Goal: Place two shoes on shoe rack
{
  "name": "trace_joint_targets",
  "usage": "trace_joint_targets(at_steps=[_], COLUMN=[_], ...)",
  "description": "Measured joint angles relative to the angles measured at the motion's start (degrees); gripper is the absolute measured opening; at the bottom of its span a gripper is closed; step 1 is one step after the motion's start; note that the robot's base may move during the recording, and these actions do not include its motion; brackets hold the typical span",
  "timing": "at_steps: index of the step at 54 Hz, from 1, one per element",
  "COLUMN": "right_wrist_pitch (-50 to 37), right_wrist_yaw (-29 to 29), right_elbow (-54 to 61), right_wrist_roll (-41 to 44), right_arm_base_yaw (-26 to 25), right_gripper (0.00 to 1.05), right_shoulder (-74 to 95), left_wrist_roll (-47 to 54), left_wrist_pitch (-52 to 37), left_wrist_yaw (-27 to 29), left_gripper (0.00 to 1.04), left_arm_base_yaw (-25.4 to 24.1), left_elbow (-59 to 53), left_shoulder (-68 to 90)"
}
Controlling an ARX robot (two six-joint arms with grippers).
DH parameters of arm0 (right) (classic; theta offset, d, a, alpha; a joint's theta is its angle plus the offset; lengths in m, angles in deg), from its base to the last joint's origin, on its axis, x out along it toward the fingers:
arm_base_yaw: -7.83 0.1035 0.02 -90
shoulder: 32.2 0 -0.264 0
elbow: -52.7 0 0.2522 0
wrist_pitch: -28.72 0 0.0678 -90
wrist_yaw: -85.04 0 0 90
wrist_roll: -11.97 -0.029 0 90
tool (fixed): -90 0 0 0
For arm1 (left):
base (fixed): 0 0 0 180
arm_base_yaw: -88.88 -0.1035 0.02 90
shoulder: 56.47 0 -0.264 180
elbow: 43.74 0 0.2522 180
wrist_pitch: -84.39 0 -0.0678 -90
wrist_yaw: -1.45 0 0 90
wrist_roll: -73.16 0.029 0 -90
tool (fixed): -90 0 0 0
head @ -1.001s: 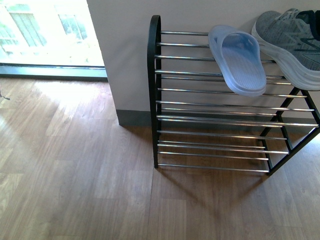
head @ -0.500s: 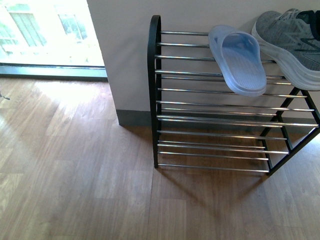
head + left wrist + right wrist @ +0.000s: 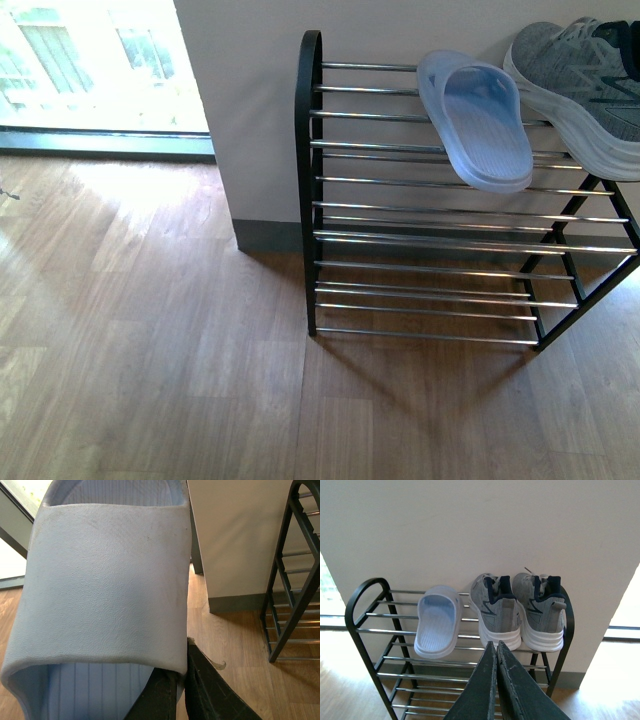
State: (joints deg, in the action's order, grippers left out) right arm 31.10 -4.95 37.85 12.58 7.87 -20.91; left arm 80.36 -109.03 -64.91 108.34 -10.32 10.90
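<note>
On the far left of the front view, bright window light falls on a wooden floor (image 3: 150, 350), and neither arm shows here. To the right, against a pale wall (image 3: 250, 100), stands the shoe rack (image 3: 309, 180), a black frame with shiny bars. One pale blue sandal (image 3: 478, 125) lies on its top tier, heel hanging slightly over the front bar. Just beside it, further right, a grey sneaker (image 3: 575, 85) rests on the same tier.

The right wrist view shows both sneakers, the second sneaker (image 3: 540, 610) close beside the first, filling the right end of the top tier. The right pincer (image 3: 496, 680) has its jaws pressed together and holds nothing.

In the left wrist view, the second sandal (image 3: 107, 580) fills most of the picture, held off the floor, with the rack's end to one side. The left pincer (image 3: 180, 680) is closed on the sandal's edge, near its strap.

The sandal looks light, soft and bendy, so a hold on the thick side wall seems sensible; it may flex or swing when moved. Free space remains at the left end of the top tier.
</note>
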Motion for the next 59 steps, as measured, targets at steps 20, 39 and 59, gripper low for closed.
trace_joint_targets(at_steps=[20,39,59], right_wrist_pitch=[11.19,11.19,11.19], right_wrist_yaw=[0.0,0.02,-0.2], right_elbow=[-0.02,-0.02,-0.02], right_wrist_roll=[0.0,0.02,-0.04], right_arm_base_yaw=[0.0,0.0,0.0], right_gripper=[0.02,0.28,0.97], right_shoulder=[-10.78,-10.93,-10.95], left_wrist_roll=[0.0,0.0,0.0], left_wrist_pitch=[0.0,0.0,0.0], left_wrist_yaw=[-0.02,0.07,0.15], left_gripper=[0.02,0.02,0.02], left_arm_base_yaw=[0.0,0.0,-0.07], left_elbow=[0.0,0.0,0.0], left_shoulder=[0.02,0.0,0.0])
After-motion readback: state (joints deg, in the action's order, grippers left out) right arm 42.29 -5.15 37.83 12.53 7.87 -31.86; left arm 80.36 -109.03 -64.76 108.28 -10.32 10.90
